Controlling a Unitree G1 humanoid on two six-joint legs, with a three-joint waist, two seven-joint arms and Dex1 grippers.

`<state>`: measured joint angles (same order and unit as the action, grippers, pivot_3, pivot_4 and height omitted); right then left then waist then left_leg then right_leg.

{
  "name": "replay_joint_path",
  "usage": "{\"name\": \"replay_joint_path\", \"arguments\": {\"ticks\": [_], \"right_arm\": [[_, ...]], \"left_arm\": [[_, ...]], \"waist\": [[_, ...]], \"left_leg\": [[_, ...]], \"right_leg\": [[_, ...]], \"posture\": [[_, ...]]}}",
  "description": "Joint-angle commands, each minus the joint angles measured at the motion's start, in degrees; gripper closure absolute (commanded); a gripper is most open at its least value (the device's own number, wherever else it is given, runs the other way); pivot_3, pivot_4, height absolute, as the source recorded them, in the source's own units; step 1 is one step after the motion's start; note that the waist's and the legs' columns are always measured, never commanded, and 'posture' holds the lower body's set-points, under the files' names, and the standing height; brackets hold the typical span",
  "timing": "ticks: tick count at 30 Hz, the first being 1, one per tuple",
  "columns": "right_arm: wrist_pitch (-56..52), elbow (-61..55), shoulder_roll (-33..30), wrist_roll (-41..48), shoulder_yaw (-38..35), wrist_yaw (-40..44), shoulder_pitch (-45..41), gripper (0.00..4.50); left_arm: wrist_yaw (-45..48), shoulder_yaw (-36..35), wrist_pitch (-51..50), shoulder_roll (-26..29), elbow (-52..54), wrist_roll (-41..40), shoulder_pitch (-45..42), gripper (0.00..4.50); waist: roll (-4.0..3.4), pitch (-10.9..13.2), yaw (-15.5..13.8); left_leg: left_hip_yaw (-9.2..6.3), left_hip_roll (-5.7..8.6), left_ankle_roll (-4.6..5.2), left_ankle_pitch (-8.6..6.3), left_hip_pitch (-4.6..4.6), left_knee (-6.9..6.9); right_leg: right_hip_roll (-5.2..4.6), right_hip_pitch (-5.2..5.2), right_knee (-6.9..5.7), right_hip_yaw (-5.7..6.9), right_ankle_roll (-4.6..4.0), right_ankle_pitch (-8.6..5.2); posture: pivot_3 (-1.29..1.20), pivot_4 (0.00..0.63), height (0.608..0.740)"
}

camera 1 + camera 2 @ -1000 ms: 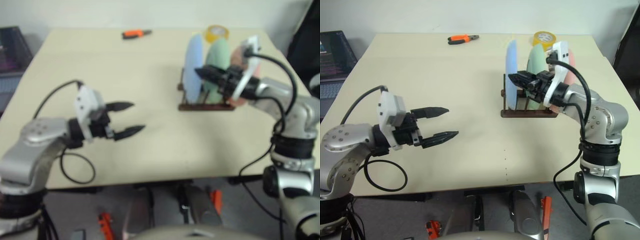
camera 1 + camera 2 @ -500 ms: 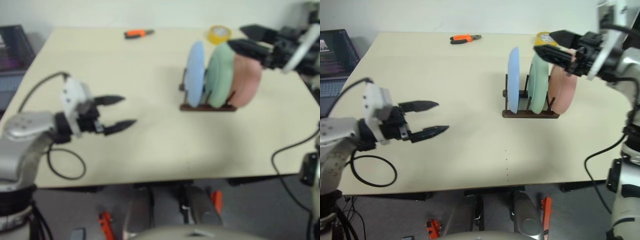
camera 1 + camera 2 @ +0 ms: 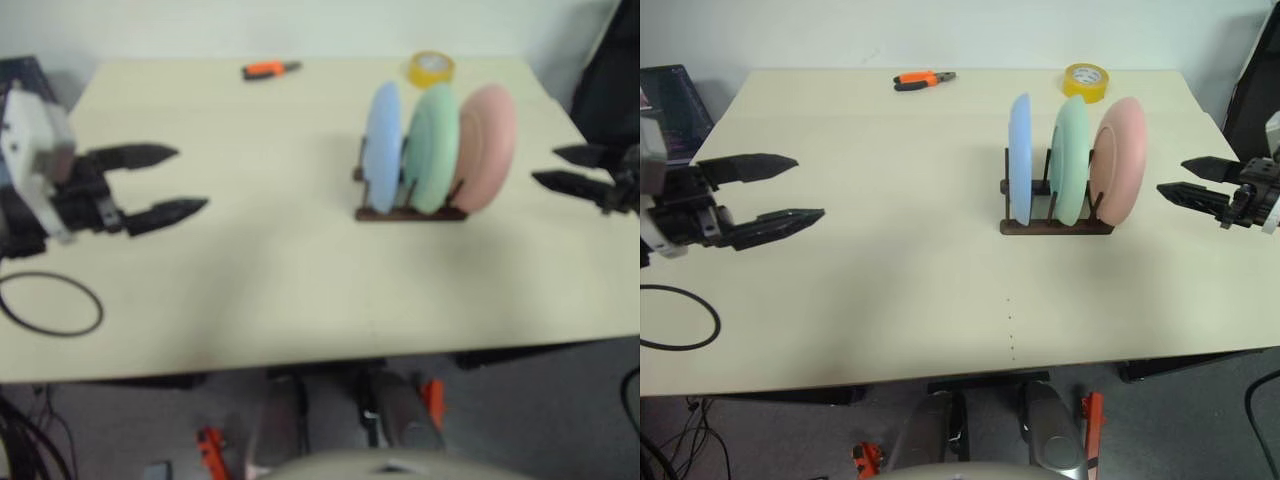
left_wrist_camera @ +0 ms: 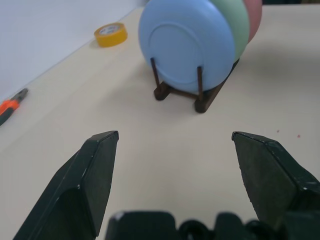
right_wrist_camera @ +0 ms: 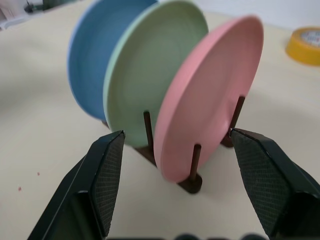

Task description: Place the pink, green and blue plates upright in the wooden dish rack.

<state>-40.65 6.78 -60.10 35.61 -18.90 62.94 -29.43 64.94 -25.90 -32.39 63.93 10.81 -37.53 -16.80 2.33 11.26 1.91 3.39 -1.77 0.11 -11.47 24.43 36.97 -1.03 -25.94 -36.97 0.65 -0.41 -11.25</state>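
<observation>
Three plates stand upright in the wooden dish rack [image 3: 1056, 227] right of the table's middle: the blue plate [image 3: 1020, 158] on the left, the green plate [image 3: 1071, 158] in the middle, the pink plate [image 3: 1117, 160] on the right, leaning slightly. My right gripper [image 3: 1175, 177] hangs open and empty to the right of the pink plate, apart from it, pointing at it. At the table's left side my left gripper [image 3: 805, 186] is open and empty, pointing toward the rack from well away. The left wrist view looks at the blue plate [image 4: 186, 44] face-on; the right wrist view faces the pink plate [image 5: 210, 95].
A yellow tape roll [image 3: 1086, 81] lies behind the rack near the far edge. Orange-handled pliers [image 3: 922, 78] rest at the far middle. A black cable loop [image 3: 675, 317] hangs at the near left edge. Bare tabletop [image 3: 910, 260] spreads between my left gripper and the rack.
My right gripper let go of the blue plate, opened and drew back to the right, away from the rack. My left gripper moved left and up. The pink plate stays in the rack.
</observation>
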Motion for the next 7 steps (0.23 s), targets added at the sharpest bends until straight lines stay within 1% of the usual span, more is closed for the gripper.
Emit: {"name": "replay_joint_path", "arguments": {"ticks": [1, 3, 5, 7], "right_arm": [[1.78, -1.34, -0.17, 0.09, -2.41, -0.54, 0.33, 0.85], [2.30, -1.47, 1.04, 0.38, -2.53, -0.26, 1.87, 0.85], [2.71, -1.10, 1.87, -0.38, -1.79, -0.86, 3.14, 0.85], [2.69, -0.24, 2.79, -0.42, -1.33, -1.11, 2.42, 0.85]], "left_arm": [[1.37, -3.05, 1.16, 3.36, -1.03, 1.07, -0.96, 0.49], [1.76, -4.77, 0.43, 3.73, -0.15, 0.50, 0.14, 0.49], [2.20, -7.42, -1.15, 4.05, 1.36, 0.51, 3.08, 0.49], [2.41, -10.41, -3.27, 4.76, 3.24, 0.71, 5.90, 0.49]], "waist": [[0.00, 0.00, -0.15], [0.01, 0.00, -0.27], [0.00, 0.00, -0.27], [0.00, 0.00, -0.21]], "left_leg": [[-0.02, -0.01, 0.00, 0.00, 0.00, -0.01], [-0.03, 0.00, -0.01, 0.00, 0.00, -0.01], [-0.01, 0.00, -0.02, -0.01, 0.01, -0.03], [0.06, 0.03, -0.02, -0.01, 0.02, -0.04]], "right_leg": [[0.00, 0.00, 0.00, 0.01, -0.02, -0.01], [-0.01, 0.01, 0.03, 0.03, -0.03, -0.02], [-0.04, 0.06, 0.10, 0.02, -0.03, -0.02], [-0.10, 0.05, 0.10, -0.03, -0.02, -0.03]], "posture": [[0.00, 0.150, 0.740], [0.00, 0.150, 0.740], [0.00, 0.150, 0.740], [0.00, 0.150, 0.740]]}}
